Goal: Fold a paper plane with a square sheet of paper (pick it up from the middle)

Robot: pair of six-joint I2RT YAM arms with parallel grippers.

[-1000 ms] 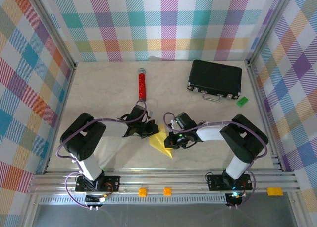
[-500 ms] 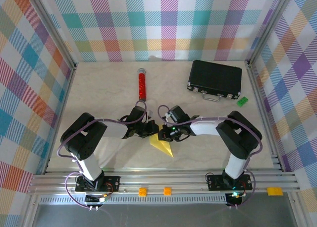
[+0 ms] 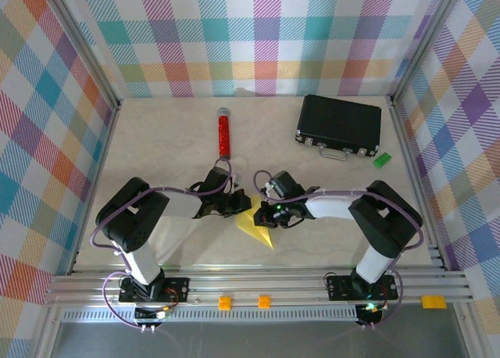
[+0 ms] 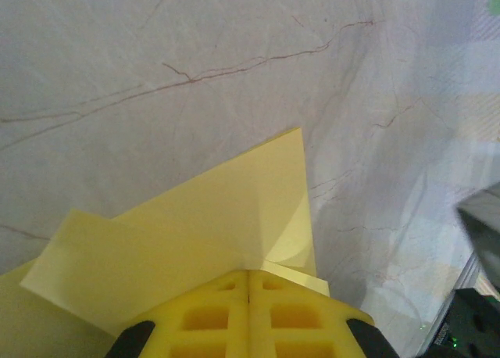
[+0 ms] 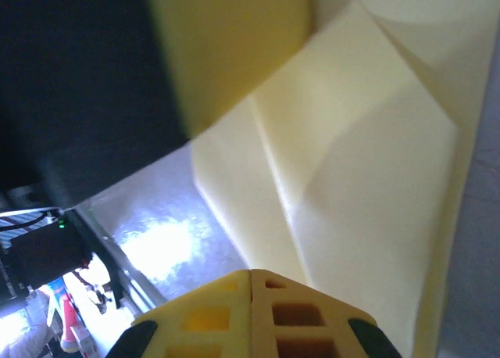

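- 6 o'clock part of table (image 3: 156, 155): square sheet of paper (image 3: 258, 227), a creased triangle with no dart shape yet (most folds remain).
- At its 10 o'clock, left gripper (image 3: 237, 208); at 2 o'clock, right gripper (image 3: 271, 214). Both closed pad to pad; whether either pinches the paper is unclear.

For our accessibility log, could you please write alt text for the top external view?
The left end effector and right end effector meet at the far edge of a creased yellow sheet of paper near the front of the table. A red cylinder, black case and small green block lie farther back.
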